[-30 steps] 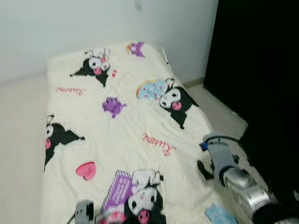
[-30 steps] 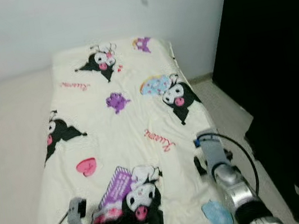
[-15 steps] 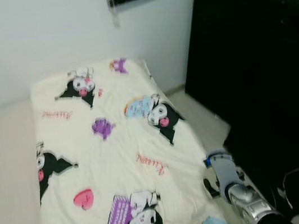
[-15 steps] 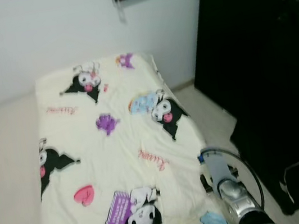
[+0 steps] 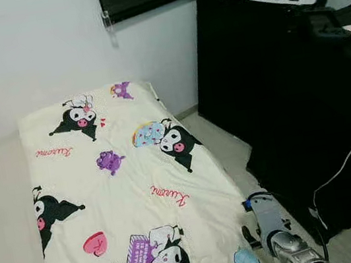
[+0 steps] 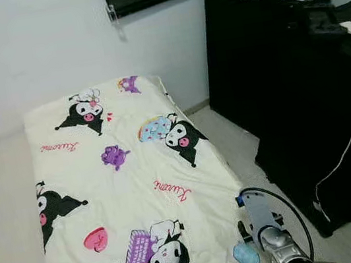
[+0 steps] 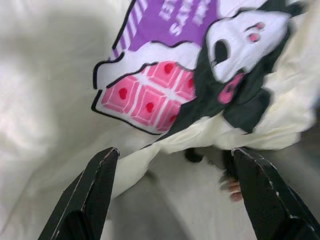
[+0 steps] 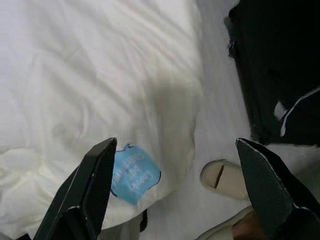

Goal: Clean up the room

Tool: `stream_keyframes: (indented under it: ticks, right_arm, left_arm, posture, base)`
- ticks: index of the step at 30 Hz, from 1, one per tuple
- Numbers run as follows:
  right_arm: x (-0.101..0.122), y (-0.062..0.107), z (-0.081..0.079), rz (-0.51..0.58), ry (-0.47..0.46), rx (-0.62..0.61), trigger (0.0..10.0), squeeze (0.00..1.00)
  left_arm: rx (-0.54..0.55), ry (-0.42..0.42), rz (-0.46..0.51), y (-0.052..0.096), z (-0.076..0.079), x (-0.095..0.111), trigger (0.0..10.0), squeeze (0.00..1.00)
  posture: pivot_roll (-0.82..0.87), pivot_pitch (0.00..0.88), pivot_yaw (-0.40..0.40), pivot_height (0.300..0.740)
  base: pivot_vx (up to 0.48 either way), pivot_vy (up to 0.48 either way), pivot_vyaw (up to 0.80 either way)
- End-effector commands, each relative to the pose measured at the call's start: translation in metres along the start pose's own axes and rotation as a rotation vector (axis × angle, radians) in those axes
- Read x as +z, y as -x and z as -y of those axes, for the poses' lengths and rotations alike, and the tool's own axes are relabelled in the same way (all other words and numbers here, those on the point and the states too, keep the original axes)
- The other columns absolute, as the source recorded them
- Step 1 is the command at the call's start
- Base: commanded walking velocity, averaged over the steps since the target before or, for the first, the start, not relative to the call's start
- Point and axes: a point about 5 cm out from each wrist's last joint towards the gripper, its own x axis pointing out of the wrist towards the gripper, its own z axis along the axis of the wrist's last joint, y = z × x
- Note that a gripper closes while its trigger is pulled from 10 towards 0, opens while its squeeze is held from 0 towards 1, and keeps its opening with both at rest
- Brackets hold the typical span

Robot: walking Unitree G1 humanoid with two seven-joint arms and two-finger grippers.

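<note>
While both arms hang low at the foot of the bed | cartoon-print blanket lies spread flat across it | left tool fingers spread, over the blanket's edge | right tool fingers spread, above the blanket corner and a slipper on the floor | black cabinet beside the bed.

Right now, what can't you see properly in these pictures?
- Cream cartoon-print blanket: near end cut off by the head views' bottom edge.
- Things atop the black cabinet: cut off by the top edge.
- Pale slipper-like thing on the floor: blurred, part hidden by a right gripper finger.
</note>
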Motion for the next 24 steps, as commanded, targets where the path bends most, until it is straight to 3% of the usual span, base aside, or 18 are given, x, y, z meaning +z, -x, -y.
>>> stream_keyframes:
  ticks: [1,24]
  right_arm:
    - [-0.0025,0.0000,-0.0104,-0.004,-0.002,0.033,10.0,0.00]
    - [-0.0067,0.0005,-0.0171,0.000,0.004,0.085,10.0,0.00]
  left_arm:
    - [0.064,0.006,-0.050,0.0094,-0.0152,-0.0151,10.0,0.00]
    - [0.089,-0.030,-0.087,0.0103,-0.0152,-0.0236,10.0,0.00]
  posture:
    - [-0.16,0.114,0.008,0.733]
    - [-0.15,0.117,0.017,0.733]
  base:
    - [0.000,0.431,0.00]
    - [0.000,0.000,0.78]
